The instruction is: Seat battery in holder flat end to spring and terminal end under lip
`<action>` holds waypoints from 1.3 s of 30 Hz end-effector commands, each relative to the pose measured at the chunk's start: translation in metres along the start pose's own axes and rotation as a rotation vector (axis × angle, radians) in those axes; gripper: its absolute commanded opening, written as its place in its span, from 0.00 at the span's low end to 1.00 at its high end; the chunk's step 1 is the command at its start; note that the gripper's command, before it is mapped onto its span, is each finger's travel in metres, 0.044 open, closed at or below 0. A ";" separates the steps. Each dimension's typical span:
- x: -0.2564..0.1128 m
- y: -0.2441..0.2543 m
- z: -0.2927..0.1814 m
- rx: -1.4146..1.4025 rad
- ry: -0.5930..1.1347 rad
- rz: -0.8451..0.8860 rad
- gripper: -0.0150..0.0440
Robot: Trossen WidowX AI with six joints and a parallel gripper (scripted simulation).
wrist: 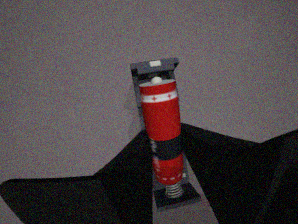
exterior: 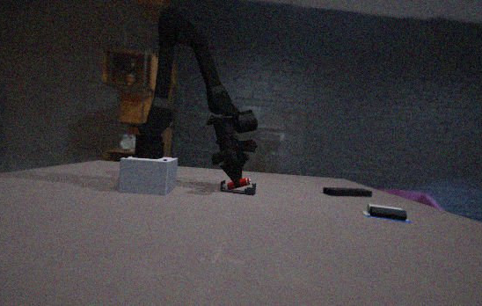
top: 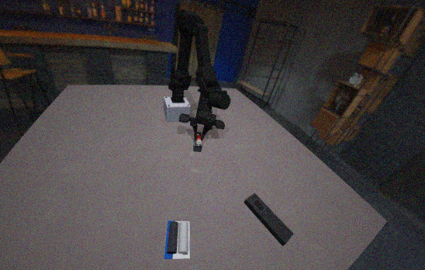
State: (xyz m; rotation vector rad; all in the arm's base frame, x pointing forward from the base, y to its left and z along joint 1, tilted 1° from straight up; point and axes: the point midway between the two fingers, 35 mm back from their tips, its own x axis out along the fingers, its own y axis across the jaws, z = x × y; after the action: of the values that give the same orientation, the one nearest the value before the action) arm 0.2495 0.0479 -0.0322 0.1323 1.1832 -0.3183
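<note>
The red battery (top: 198, 137) (exterior: 238, 183) (wrist: 162, 117) is between the fingers of my gripper (exterior: 236, 185) (wrist: 163, 132), which is shut on it. The black holder (top: 197, 148) (exterior: 251, 191) (wrist: 155, 67) stands on the table under the battery. In the exterior view the battery is tilted, its terminal end raised above the lip end and its flat end low at the spring end. In the wrist view the flat end is at the coil spring (wrist: 174, 190), and the terminal end is just short of the lip. Whether the flat end presses the spring is hard to tell.
A black remote (top: 268, 219) (exterior: 347, 192) lies toward the front right. A blue and white card (top: 177, 256) with a dark and a white roll lies at the front. The arm's pale base block (top: 177, 112) (exterior: 147, 176) stands behind the holder.
</note>
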 end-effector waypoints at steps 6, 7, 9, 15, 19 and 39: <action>0.005 0.000 -0.004 -0.015 0.084 -0.007 0.37; 0.005 0.000 -0.004 -0.016 0.092 -0.008 0.37; 0.005 0.000 -0.004 -0.017 0.106 -0.009 0.37; 0.006 0.000 -0.003 -0.019 0.149 -0.011 0.37; 0.007 -0.001 -0.003 -0.020 0.178 -0.012 0.37; 0.008 -0.001 -0.001 -0.017 0.320 -0.012 0.37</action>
State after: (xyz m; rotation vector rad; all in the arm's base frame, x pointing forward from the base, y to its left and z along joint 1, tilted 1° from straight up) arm 0.2562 0.0458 -0.0364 0.1667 1.4602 -0.3076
